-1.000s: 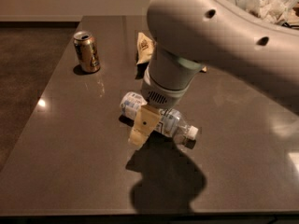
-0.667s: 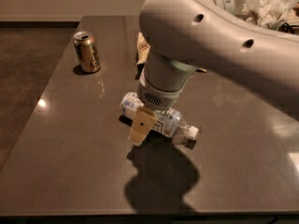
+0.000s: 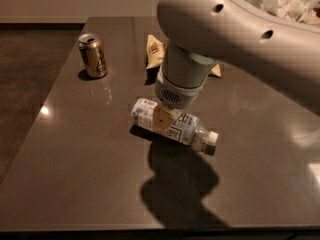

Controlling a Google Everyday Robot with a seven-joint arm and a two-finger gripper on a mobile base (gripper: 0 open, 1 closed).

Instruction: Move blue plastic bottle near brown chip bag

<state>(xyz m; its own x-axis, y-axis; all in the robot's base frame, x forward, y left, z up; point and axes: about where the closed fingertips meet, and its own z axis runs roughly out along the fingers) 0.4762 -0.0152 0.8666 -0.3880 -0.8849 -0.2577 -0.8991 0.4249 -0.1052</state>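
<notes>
dark tabletop point(image 3: 75, 174): gripper point(image 3: 164, 118) over clear blue-labelled plastic bottle point(image 3: 187, 129), grip state unclear; clamp mid-body, carry toward wrinkled brown chip bag point(image 3: 154, 51).

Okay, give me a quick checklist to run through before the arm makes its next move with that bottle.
1. Gripper down over the middle of the blue plastic bottle: ok.
2. Firm hold on the bottle: cannot tell.
3. Bottle's white cap on: ok.
4. Brown chip bag located: ok, partly hidden behind the arm.
5. Gold drink can clear of the way to the bag: ok, it stands well off to one side.
6. Bottle beside the bag: not ok, not yet.
</notes>
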